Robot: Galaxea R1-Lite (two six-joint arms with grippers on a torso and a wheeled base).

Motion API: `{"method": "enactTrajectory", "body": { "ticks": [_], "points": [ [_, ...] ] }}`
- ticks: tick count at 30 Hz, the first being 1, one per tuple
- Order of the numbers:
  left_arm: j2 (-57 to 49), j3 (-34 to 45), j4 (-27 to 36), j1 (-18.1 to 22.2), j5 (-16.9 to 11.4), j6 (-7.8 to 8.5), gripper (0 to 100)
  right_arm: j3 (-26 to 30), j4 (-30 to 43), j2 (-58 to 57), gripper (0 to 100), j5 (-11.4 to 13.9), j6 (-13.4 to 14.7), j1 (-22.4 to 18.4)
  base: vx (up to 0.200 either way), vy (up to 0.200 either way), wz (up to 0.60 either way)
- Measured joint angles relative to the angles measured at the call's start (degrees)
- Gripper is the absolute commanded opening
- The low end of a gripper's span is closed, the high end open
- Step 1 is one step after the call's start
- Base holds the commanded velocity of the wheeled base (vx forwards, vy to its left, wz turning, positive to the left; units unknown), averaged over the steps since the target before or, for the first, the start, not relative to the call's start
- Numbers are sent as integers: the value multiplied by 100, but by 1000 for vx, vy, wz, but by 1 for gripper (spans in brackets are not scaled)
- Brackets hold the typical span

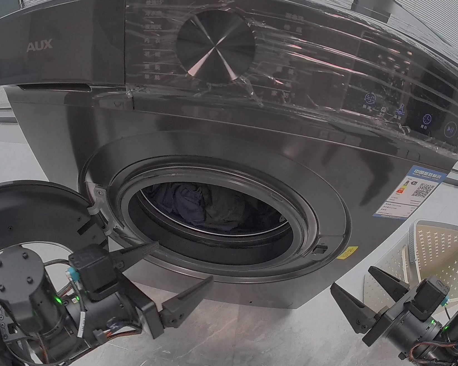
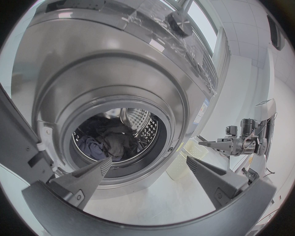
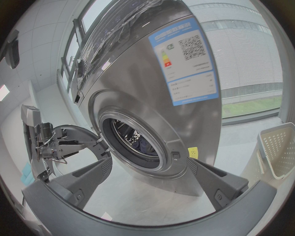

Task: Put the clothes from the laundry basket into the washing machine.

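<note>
- While both arms hang low before the washing machine (image 1: pixel 235 137), head view: clothes (image 1: pixel 209 206) heaped dark inside it. Left gripper (image 1: pixel 181 264) spread wide, empty, just below the opening. Right gripper (image 1: pixel 351 277) spread, empty, beside the laundry basket (image 1: pixel 443 256).
- Left wrist view: door (image 2: pixel 15 135) swung open, heap lies low in the drum (image 2: pixel 139 121), near the front.
- Right wrist view: no garment visible in the basket.
- Handling, my read: fabric is light, limp and drapes, so pinch a bunched fold on top, not a flat edge.
</note>
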Motion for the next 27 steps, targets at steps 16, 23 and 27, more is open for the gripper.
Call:
{"method": "enactTrajectory", "body": {
  "ticks": [16, 23, 27],
  "points": [
    [-785, 774, 71, 82, 22, 567, 100, 0, 1040, -445, 100, -262, 43, 2, -200, 0, 0],
    [-1181, 857, 251, 274, 41, 627, 100, 4, 2313, -1172, 100, -249, 49, -102, -200, 0, 0],
    [-1662, 868, 811, 429, 38, 670, 100, 4, 2970, -1764, 100, -224, 51, -297, -200, 0, 0]
  ]
}}
